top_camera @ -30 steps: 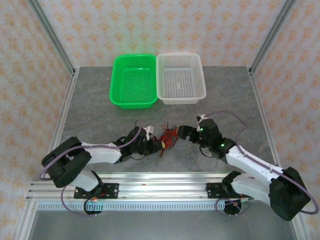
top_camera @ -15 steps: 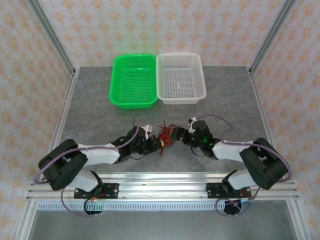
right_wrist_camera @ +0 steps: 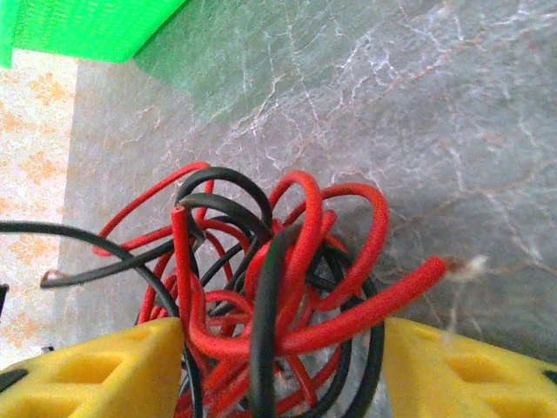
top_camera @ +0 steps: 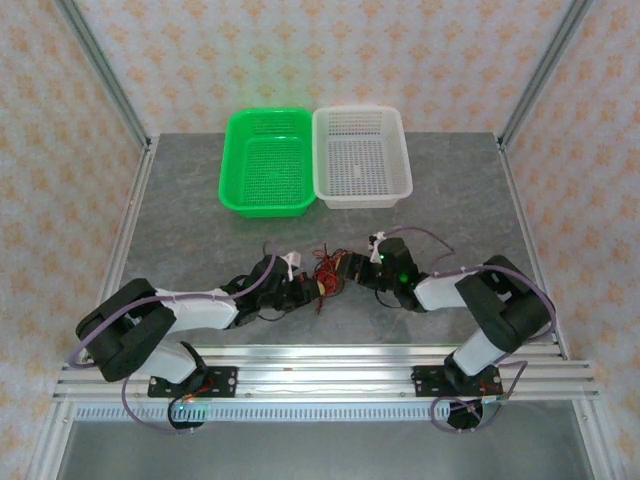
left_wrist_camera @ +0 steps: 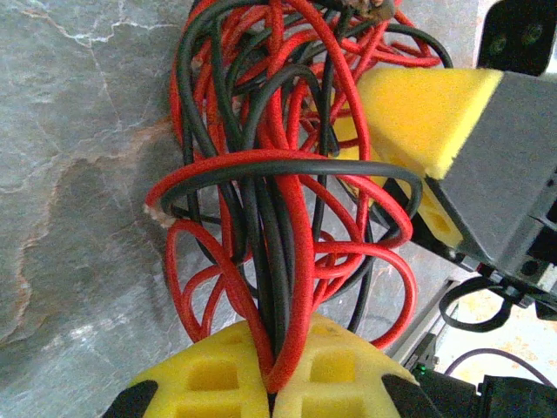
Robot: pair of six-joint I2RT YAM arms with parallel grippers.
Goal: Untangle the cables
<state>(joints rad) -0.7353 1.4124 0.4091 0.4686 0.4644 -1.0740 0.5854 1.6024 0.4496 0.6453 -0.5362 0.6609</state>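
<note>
The right tool (right_wrist_camera: 283, 366) has swung in, open astride the cables (left_wrist_camera: 261, 174) that the left tool (left_wrist_camera: 271, 387) pinches, so pulling apart looks next.

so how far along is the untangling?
Done: nothing visible yet. The cables lie as one red-and-black knot, with no strand separated. In hand: the left hand is shut on a bunch of strands, and the right hand is open, straddling the other side of the knot. Left: pulling every strand free.
</note>
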